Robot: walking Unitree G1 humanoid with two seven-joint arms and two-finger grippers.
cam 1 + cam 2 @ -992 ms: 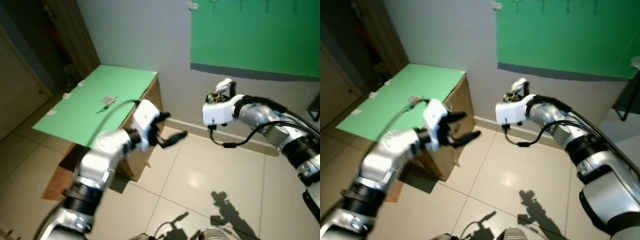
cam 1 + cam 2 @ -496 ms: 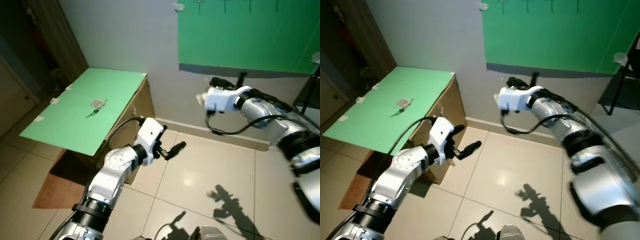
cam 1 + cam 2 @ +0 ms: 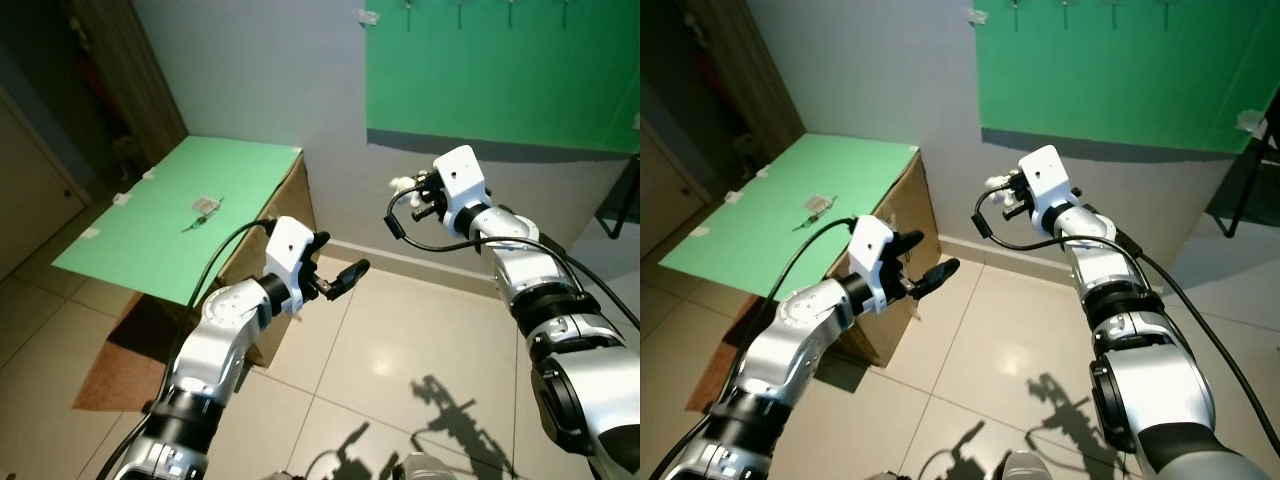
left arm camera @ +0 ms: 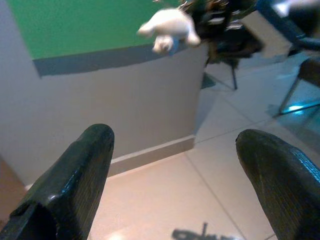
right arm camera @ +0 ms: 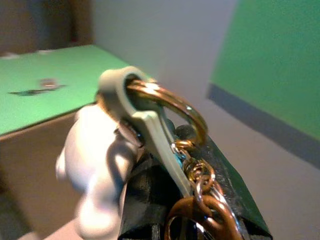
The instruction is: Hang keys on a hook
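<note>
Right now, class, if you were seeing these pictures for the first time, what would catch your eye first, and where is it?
The bunch of keys with its white charm, clamped in the right gripper, raised before the grey wall. Above it, a green board carries a row of hooks along its top. On the left, the left gripper hangs open and empty beside a green-topped table.

glossy floor tiles, brassy metal keys
</note>
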